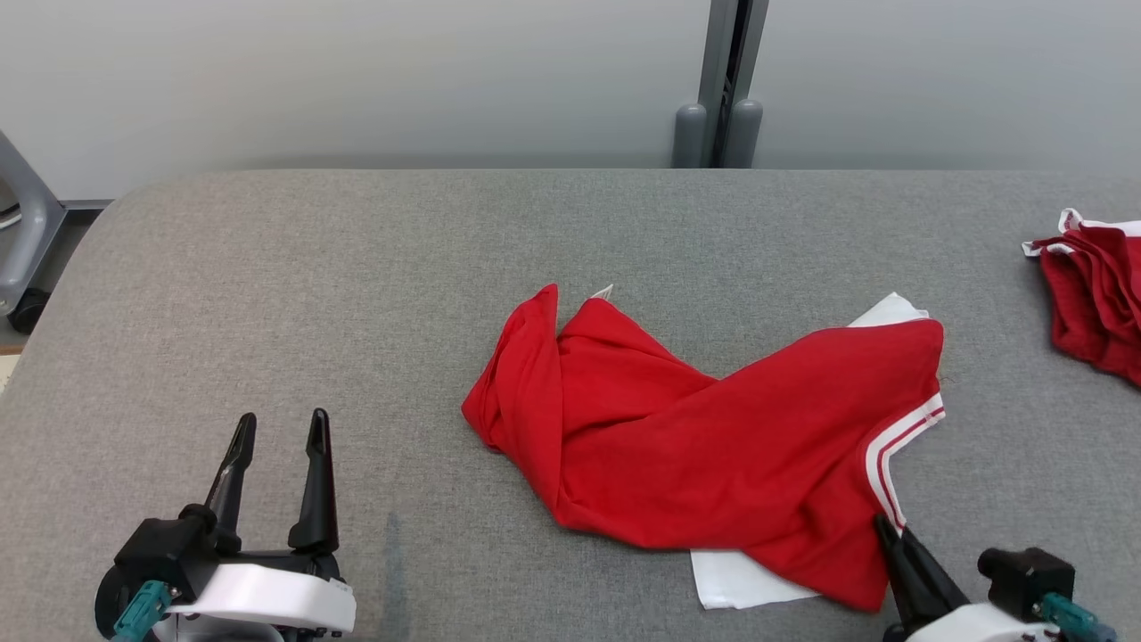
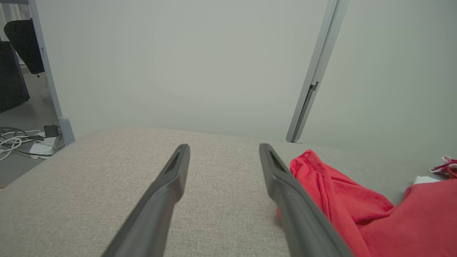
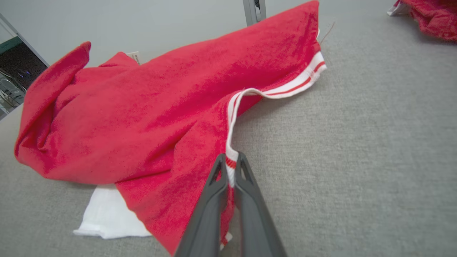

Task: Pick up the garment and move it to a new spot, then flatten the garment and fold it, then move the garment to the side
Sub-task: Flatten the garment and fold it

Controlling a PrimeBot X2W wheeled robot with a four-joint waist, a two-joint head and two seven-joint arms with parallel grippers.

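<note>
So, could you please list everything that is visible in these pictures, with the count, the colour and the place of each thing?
garment: one, red with white-and-red striped trim, crumpled mid-table.
white fabric: two patches, white, showing from under the garment at its near and far edges.
second garment: one, red with white trim, bunched at the table's right edge.
table: one, grey, cloth-covered.
post: one, grey, upright behind the table.
cables: several, white and grey, on the floor beside the table.
left gripper: one, dark fingers, open, over the table's near left.
right gripper: one, dark fingers, shut on the garment's striped trim.
</note>
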